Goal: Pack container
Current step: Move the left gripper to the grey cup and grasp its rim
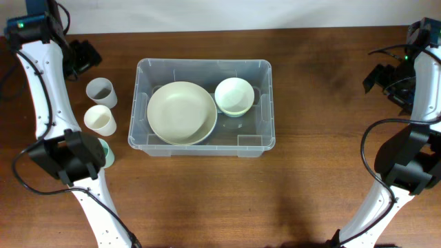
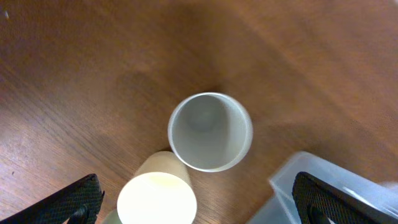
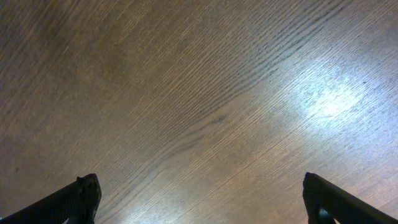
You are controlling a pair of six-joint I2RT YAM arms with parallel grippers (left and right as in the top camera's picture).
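Several cups (image 1: 100, 120) left of container (image 1: 207, 62), plate (image 1: 182, 113), bowl (image 1: 234, 95) inside

The left arm (image 1: 43, 89) and right arm (image 1: 428, 93) have white shells, black joints and looping black cables.

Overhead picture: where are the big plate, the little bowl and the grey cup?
big plate (image 1: 182, 113), overhead view, the middle of its inside.
little bowl (image 1: 234, 94), overhead view, the bottom of its inside.
grey cup (image 1: 100, 90), overhead view, inside its open top.
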